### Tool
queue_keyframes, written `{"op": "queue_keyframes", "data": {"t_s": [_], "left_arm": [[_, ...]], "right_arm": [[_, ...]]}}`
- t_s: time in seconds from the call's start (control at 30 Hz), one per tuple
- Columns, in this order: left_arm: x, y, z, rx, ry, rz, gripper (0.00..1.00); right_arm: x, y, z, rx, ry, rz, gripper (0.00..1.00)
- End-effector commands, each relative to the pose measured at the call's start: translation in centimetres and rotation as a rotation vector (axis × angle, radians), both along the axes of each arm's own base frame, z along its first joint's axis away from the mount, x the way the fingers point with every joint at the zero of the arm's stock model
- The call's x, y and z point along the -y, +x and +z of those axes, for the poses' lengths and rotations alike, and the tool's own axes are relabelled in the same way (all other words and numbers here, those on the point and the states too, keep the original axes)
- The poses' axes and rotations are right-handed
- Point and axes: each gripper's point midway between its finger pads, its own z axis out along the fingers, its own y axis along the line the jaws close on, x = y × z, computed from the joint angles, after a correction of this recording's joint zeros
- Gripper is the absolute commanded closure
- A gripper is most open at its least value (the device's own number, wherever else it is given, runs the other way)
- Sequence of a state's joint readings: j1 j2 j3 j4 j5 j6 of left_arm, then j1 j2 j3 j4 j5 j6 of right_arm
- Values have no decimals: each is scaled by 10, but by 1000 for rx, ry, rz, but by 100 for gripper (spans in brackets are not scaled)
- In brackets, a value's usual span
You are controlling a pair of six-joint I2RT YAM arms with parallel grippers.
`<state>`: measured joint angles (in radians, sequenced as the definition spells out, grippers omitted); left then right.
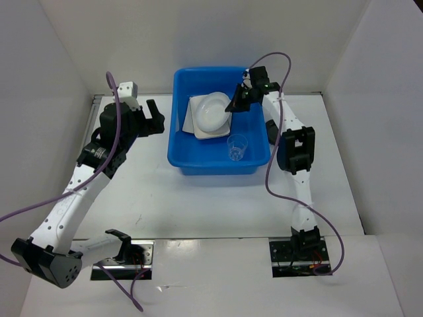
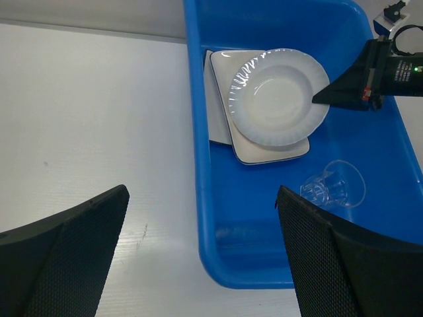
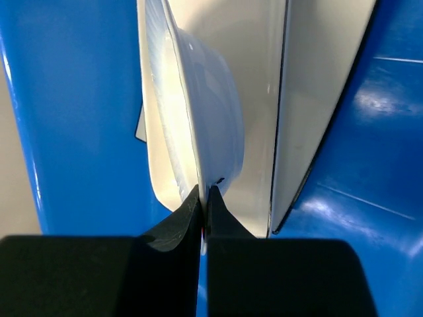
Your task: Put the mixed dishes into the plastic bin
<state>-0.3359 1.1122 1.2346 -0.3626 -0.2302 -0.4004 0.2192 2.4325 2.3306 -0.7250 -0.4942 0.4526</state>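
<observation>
Your right gripper [image 3: 203,198] reaches down into the blue bin [image 1: 218,164], jaws pinched on the rim of the white dish [image 2: 274,96]. You see that pinch in the right wrist view. The dish is over the square dark-rimmed plate [image 2: 277,150]; can't tell if it's touching. The clear cup [image 1: 237,146] is in the bin's near part. The left gripper [image 1: 153,117] is spread wide, left of the bin. The bottom plate [image 2: 218,129] is mostly covered.

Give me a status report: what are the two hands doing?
Right hand shut on round dish rim, inside blue bin. Left hand open, empty, outside it. Plates and clear cup already in. Nothing blocking.
</observation>
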Motion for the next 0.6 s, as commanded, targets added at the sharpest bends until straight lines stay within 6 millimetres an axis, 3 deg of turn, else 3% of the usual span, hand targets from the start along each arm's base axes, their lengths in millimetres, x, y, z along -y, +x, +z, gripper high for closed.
{"op": "queue_keyframes", "data": {"t_s": [0.0, 0.07, 0.13, 0.37, 0.43, 0.57], "left_arm": [[0, -2, 8, 32, -34, 3, 0], [-1, -4, 12, 41, -37, 3, 0], [-3, -3, 12, 42, -34, 11, 0], [-7, -4, 11, 44, -29, 31, 0], [-7, -4, 11, 44, -29, 31, 0], [-7, -5, 6, 35, -26, 31, 0]], "right_arm": [[-18, 2, 27, 57, 45, 40, 100], [-16, 5, 14, 34, 31, 20, 98], [-14, 3, 4, 4, 17, 13, 84], [-5, 0, -32, -75, -42, -22, 77], [-3, 1, -33, -73, -51, -30, 77], [0, -1, -39, -88, -74, -44, 63]]}}
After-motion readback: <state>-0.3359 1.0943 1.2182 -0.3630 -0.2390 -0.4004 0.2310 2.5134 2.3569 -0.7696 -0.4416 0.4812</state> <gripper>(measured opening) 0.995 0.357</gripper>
